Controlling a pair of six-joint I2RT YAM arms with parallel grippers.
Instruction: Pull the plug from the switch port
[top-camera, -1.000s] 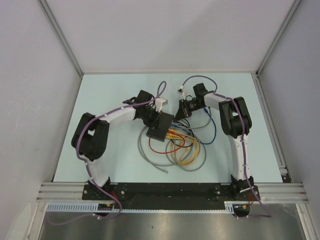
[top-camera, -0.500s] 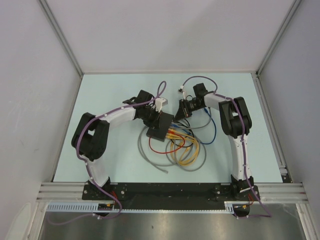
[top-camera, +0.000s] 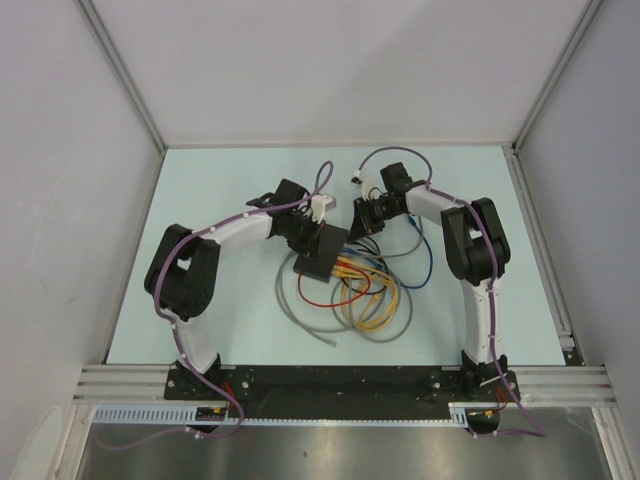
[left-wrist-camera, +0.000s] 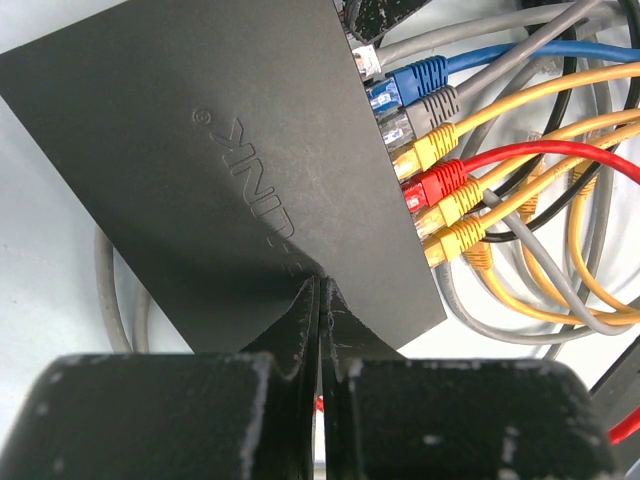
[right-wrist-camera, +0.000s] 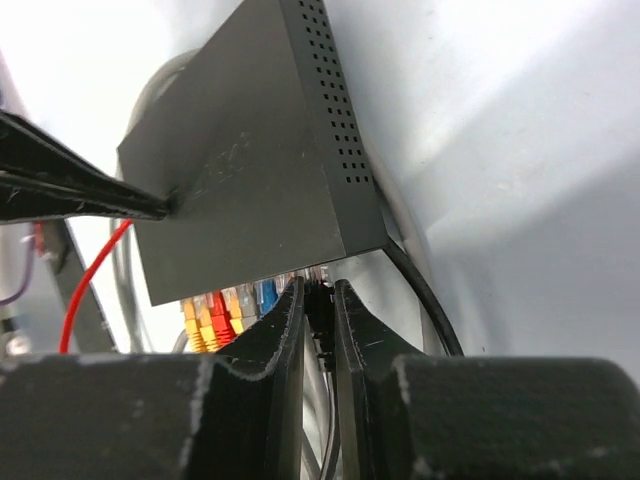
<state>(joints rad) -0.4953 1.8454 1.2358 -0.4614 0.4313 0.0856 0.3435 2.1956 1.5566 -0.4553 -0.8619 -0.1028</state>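
Pale blue counter (top-camera: 220, 180) between grey walls carries the flat black switch (top-camera: 320, 262) near its centre, with coloured cables (top-camera: 372, 300) fanning from its port row toward the right arm. The left gripper (left-wrist-camera: 320, 290), fingers pressed together, rests its tips on the switch's top. The right gripper (right-wrist-camera: 318, 288), nearer the ports, appears pinched on the end plug (right-wrist-camera: 319, 300), whose long axis points straight out of the port edge.

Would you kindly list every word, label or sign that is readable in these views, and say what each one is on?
"LINK ®": embossed on the top of the switch, seen upside down in the left wrist view; its start is hidden under the left claw.
No other text, number or label is readable in any view.
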